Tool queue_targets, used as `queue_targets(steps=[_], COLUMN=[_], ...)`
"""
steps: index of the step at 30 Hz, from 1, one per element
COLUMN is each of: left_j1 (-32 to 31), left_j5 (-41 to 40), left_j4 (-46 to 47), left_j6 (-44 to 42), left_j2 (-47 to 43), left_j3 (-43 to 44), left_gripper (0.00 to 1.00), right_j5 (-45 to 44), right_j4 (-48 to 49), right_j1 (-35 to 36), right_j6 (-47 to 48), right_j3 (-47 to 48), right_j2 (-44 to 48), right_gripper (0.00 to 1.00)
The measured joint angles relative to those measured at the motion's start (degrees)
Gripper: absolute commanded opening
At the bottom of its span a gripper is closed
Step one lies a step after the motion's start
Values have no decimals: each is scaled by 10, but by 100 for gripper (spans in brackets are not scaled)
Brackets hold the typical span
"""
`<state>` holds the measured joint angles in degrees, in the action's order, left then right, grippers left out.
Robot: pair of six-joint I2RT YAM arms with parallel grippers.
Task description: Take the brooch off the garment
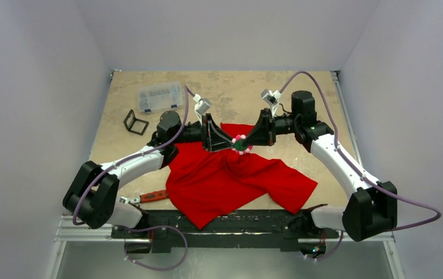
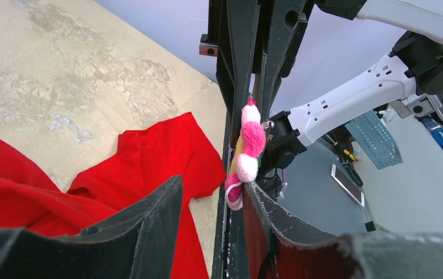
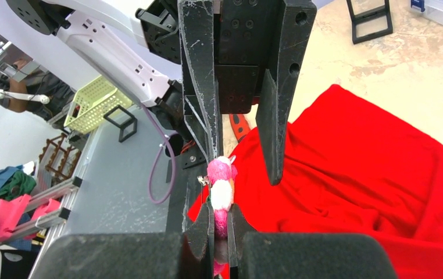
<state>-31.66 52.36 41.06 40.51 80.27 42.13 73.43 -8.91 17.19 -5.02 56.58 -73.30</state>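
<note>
The brooch [image 1: 240,144], a pink and white fluffy flower, hangs in the air over the middle of the table. My right gripper [image 1: 247,141] is shut on it; in the right wrist view the gripper [image 3: 220,218] pinches the brooch [image 3: 221,186] edge-on. My left gripper [image 1: 231,141] faces it from the left, open [image 2: 213,186], with the brooch [image 2: 251,145] by the tip of its right finger [image 2: 300,232]. The red garment [image 1: 225,180] lies crumpled below, with a fold rising toward the brooch. I cannot tell whether the pin still holds the cloth [image 2: 149,157].
A clear plastic parts box [image 1: 160,96] and a small black frame stand [image 1: 135,122] sit at the back left. A red-handled wrench [image 1: 149,196] lies at the shirt's left edge near the left arm's base. The shirt [image 3: 370,174] covers the table's front middle.
</note>
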Motion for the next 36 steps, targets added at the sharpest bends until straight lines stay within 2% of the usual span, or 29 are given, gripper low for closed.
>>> queue_targets(steps=[5,11,21,31,36], left_j1=[0,-3,-4,-8,-18], left_j5=[3,11,19,45,62], left_j4=[12,22,20,-33,-38], left_j6=[11,17,1,-66,-80], left_j2=[4,5,-2,-43,-54], left_j3=[0,0,0,-2,-2], left_gripper=[41,55,53,62,61], right_j5=[2,16,27,24,11], right_j4=[-1,-2,-4,-10,-10], right_j1=[0,0,0,7,7], right_j6=[0,-2,-4,9,17], right_j3=[2,6,8,15,16], right_j2=[-1,-2,-2,-5,-13], right_gripper=[0,0,0,0,0])
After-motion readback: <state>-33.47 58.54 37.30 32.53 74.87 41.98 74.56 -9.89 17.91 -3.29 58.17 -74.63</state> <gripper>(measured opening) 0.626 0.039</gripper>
